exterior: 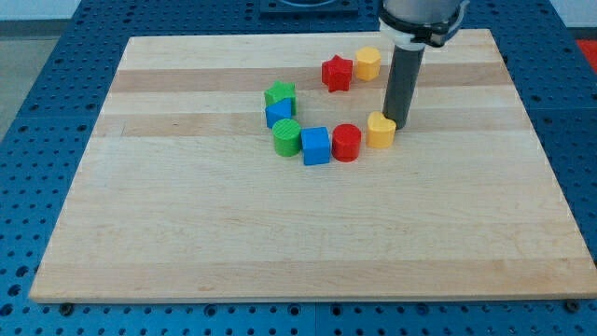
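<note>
Touching my tip [395, 122], yellow heart block [381, 131], glossy, upright

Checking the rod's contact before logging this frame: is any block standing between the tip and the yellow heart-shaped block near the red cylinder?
No. My tip sits right against the yellow heart-shaped block, at its upper-right side, with no block between them. The red cylinder lies on the heart's far side, toward the view's left.
</note>
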{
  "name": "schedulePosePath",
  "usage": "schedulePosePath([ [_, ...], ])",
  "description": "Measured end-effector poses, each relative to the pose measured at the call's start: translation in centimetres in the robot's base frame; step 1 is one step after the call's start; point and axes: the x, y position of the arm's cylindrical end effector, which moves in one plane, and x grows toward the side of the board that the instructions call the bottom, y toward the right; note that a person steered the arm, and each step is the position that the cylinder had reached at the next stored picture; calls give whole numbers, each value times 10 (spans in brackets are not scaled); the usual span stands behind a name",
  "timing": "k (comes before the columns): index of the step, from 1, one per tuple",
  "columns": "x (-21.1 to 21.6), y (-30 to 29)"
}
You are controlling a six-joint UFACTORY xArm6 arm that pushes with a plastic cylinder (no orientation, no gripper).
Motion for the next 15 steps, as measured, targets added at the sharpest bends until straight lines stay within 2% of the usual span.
schedulePosePath([
  [3, 24, 11],
  [7, 24, 13],
  [9, 41, 13],
  [15, 56, -21],
])
